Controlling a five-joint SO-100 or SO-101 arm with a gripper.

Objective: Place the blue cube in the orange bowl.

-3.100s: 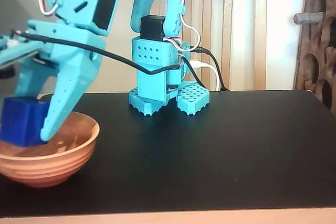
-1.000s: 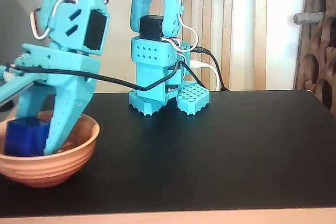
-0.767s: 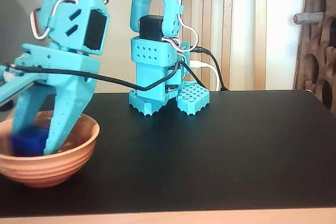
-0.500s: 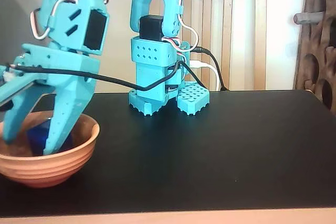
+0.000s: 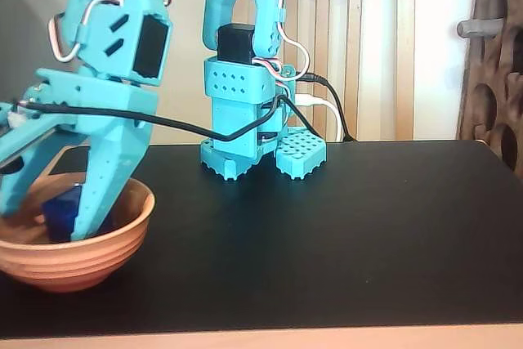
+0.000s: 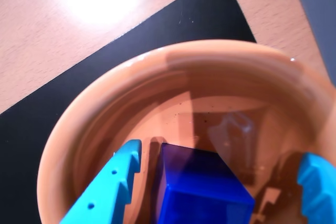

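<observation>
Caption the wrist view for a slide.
Open claw straddling the cube, which sits inside the bowl.

A robot arm (image 5: pixel 245 6) made of turquoise printed plastic. Black box-shaped motors (image 5: pixel 237 42) sit between its segments. The base (image 5: pixel 261 153) on the right has two feet with a grid of small holes and ridged lower edges. A black cable (image 5: pixel 188 130) runs from the base across to the left segment, and red and white wires (image 5: pixel 65 30) loop beside it. The end effector (image 6: pixel 220 192) has two turquoise fingers (image 6: pixel 113 187); one shows small round holes, the other a stepped edge.
</observation>
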